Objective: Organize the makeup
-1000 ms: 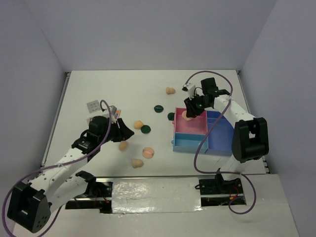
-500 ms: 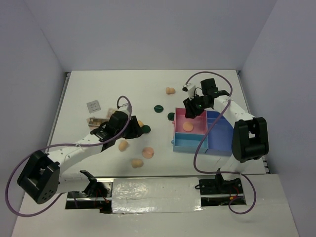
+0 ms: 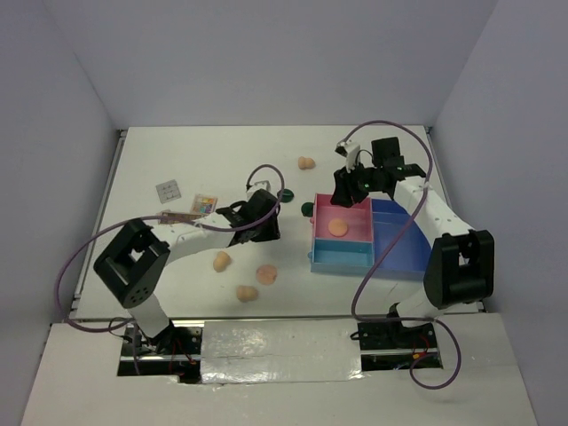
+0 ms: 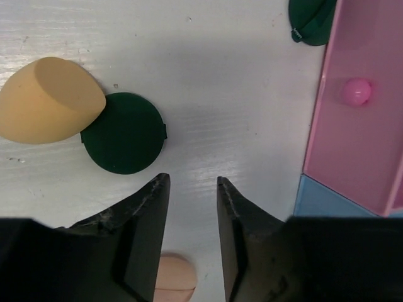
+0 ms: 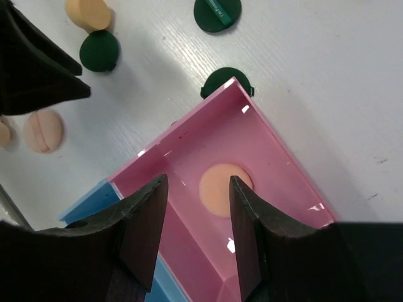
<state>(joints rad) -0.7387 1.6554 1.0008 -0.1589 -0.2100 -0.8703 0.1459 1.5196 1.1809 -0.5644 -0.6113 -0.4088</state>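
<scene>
My left gripper (image 4: 192,182) stands open over bare table, nothing between its fingers. Just ahead to its left lie a dark green disc (image 4: 124,133) and a peach sponge (image 4: 50,100), touching each other. A flat peach pad (image 4: 173,277) shows low down behind the fingers. My right gripper (image 5: 198,182) hangs open above the pink compartment, where a round peach pad (image 5: 223,189) lies flat. From above, the left gripper (image 3: 266,222) sits left of the tray (image 3: 390,259) and the right gripper (image 3: 351,186) over its far edge. More sponges (image 3: 221,260) and palettes (image 3: 168,190) lie scattered.
Two green discs (image 5: 217,12) (image 5: 225,80) lie near the tray's far corner, one touching it. A sponge (image 3: 305,162) sits further back. A pad (image 3: 266,274) and a sponge (image 3: 247,293) lie toward the front. The left arm's cable (image 3: 266,177) loops above the table.
The right gripper let the peach pad go into the pink compartment and drew back slightly. The left arm swung right, from the palettes toward the tray.
</scene>
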